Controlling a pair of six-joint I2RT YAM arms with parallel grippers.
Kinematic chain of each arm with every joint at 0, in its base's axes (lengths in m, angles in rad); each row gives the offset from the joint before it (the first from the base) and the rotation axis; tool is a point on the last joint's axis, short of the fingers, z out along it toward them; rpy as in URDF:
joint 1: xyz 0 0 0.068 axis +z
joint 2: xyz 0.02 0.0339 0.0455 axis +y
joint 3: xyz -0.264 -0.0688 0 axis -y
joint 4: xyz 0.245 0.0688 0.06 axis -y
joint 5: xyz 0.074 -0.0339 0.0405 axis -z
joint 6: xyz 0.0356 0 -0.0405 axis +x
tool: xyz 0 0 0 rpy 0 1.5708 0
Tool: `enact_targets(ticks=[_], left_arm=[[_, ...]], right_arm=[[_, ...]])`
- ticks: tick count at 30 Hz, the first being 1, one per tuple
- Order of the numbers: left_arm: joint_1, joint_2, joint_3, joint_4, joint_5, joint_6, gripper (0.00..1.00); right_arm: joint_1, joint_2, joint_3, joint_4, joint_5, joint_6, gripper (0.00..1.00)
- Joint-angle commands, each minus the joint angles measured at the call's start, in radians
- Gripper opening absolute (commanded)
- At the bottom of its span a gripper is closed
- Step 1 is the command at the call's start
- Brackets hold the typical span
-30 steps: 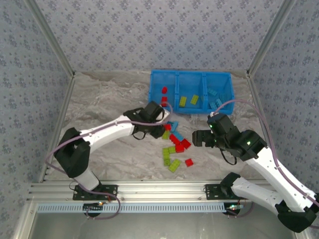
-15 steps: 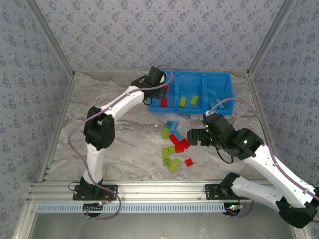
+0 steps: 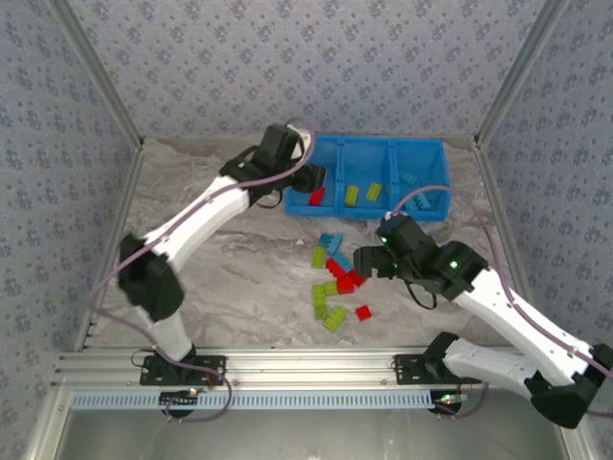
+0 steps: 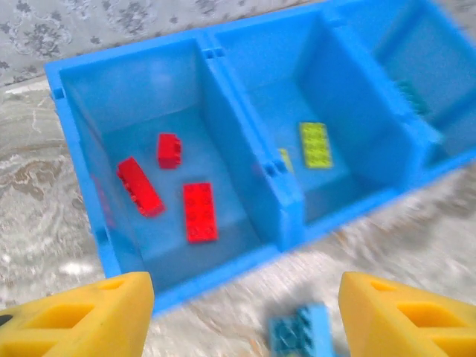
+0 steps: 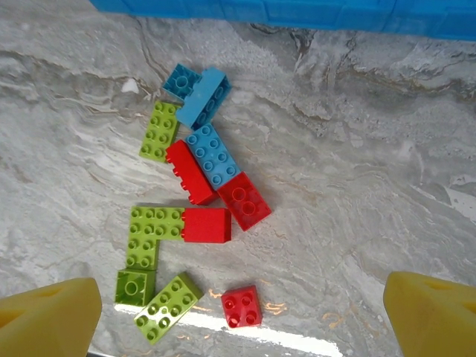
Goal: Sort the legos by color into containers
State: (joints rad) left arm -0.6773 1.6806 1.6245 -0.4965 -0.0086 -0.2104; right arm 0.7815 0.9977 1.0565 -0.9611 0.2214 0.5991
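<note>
Top external: I have the left end effector (image 3: 309, 182) up at the left end of the blue bin (image 3: 369, 141), by its left compartment; its jaws are too small here for me to judge. A red brick (image 3: 316, 196) lies in that compartment, lime bricks (image 3: 351, 195) in the middle one, light blue bricks (image 3: 410, 180) in the right one. The loose legos (image 3: 335, 283) sit in a cluster on the marbled surface (image 3: 220, 259), in front of the bin. The right end effector (image 3: 362, 261) hangs just beside the cluster on its right.

Left wrist: the end effector's (image 4: 244, 297) yellow fingers (image 4: 82, 312) stand well apart with nothing between them. Past them, the left compartment (image 4: 82, 111) holds three red bricks (image 4: 199, 212), one flat on the floor and two on their sides. The middle compartment shows one lime brick (image 4: 315, 143), and a second is partly hidden by the divider. The right compartment is blurred and I cannot read its contents. A blue brick (image 4: 301, 335) lies on the surface just in front of the bin.

Right wrist: this end effector (image 5: 242, 297) is fully spread, its fingers (image 5: 48, 312) at either lower corner, gripping nothing. Under it lie the loose pieces: blue ones (image 5: 212, 156) towards the bin's edge (image 5: 297, 11), red ones (image 5: 204, 224) in the middle, green ones (image 5: 149, 234) on the left. Several touch one another, but a small red brick (image 5: 242, 306) lies apart.
</note>
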Motion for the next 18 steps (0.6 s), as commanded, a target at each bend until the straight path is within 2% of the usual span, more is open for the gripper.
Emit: enact_targets(ticks=[1,5,9,11,14,18], left_arm=[[-0.046,-0.243,-0.182,0.127,0.05,0.023,0.68],[-0.115,-0.511,-0.399,0.117,0.052,0.151,0.72],[-0.19,-0.709,-0.518,-0.007,0.061,0.298,0.83],[-0.205,-0.782,-0.567,-0.063,0.071,0.328,0.89],[-0.217,-0.875,-0.64,-0.117,0.095,0.344,0.96],[-0.222,-0.972,-0.723,-0.103,0.094,0.3,0.99]], right_arm=[[0.001,0.097,0.0,0.067,0.004,0.021,1.0],[-0.02,0.251,0.022,0.187,-0.031,0.107,1.0],[-0.047,0.429,0.06,0.298,-0.069,0.13,0.99],[-0.066,0.505,0.072,0.351,-0.076,0.134,0.96],[-0.113,0.614,0.1,0.419,-0.151,0.147,0.91],[-0.159,0.727,0.128,0.462,-0.177,0.164,0.77]])
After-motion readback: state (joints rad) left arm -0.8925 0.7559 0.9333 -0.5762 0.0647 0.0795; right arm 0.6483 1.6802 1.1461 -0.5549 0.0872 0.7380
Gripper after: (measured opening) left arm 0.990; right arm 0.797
